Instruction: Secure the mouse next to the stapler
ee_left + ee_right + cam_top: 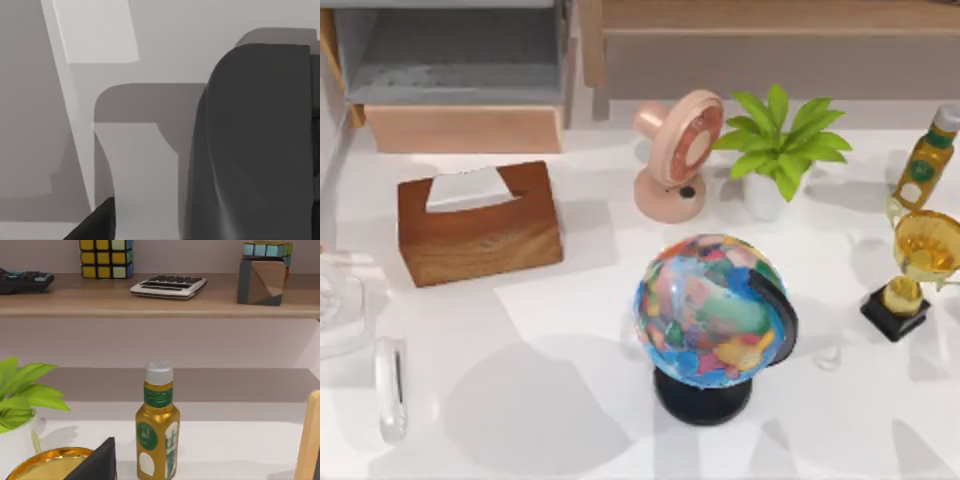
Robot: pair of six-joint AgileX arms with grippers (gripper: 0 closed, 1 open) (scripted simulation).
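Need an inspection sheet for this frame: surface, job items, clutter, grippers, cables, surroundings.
Surface: white table, shadowed in places.
Job's things: large dark grey object close up, likely the mouse or stapler.
Clutter: wooden tissue box, pink desk fan, green potted plant, multicoloured globe on a black base, gold trophy, golden bottle with grey cap.
Grippers: left gripper's dark fingers by the large dark grey object; right gripper's finger tip near the trophy.
Cables: nothing seen.
Surroundings: wooden shelf holding a white calculator and puzzle cubes.
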